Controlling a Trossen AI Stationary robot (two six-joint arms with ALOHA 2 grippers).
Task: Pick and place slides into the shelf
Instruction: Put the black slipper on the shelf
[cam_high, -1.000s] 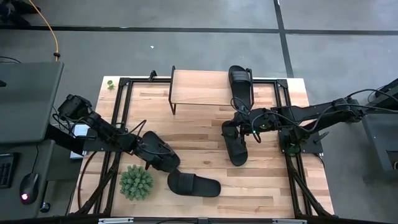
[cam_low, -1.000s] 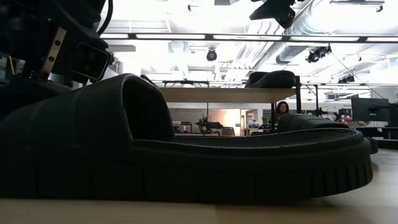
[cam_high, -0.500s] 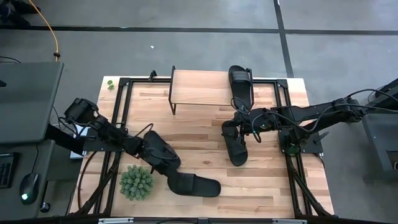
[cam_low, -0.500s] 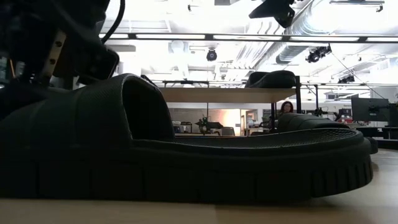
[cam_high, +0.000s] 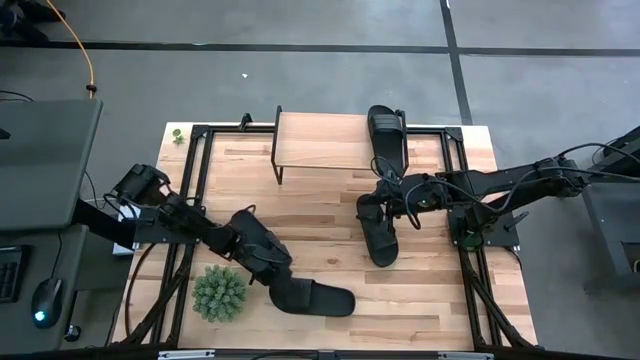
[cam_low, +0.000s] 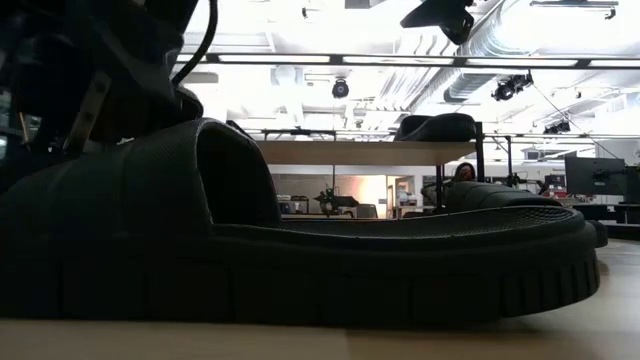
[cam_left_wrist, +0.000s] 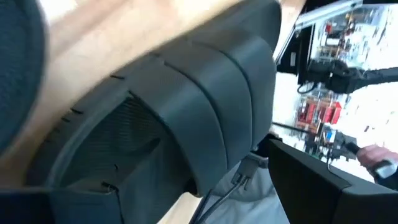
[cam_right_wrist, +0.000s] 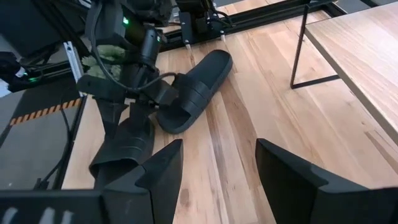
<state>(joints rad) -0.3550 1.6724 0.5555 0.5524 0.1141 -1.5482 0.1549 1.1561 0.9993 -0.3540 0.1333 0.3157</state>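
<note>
Four black slides show. One lies near the table's near edge (cam_high: 318, 298), filling the low view (cam_low: 330, 250), sole flat on the wood. My left gripper (cam_high: 272, 272) is open and low over that slide's left, strap end (cam_left_wrist: 205, 112), a finger on either side in the right wrist view (cam_right_wrist: 129, 118). A second slide (cam_right_wrist: 202, 84) lies beside and partly under the left arm. A third (cam_high: 382, 245) lies right of centre; my right gripper (cam_high: 384, 200) hovers open over its far end. The fourth (cam_high: 387, 128) rests on the shelf (cam_high: 320, 140), at the plank's right end. My left gripper comes down from above at the near slide's strap end (cam_right_wrist: 124, 140), fingers astride it. Whether a finger touches the slide, I cannot tell. The slide lies flat on the table.
A small green plant (cam_high: 220, 293) stands just left of the near slide, close to the left arm. Black frame rails (cam_high: 195, 180) run along the table's sides. Bare wood lies between the shelf and the slides. A person (cam_low: 462, 172) shows far off in the room.
My left gripper has moved toward the table's right and near edge, from over the second slide to the near slide's strap end, and has sunk lower in the low view. The right arm has kept still.
</note>
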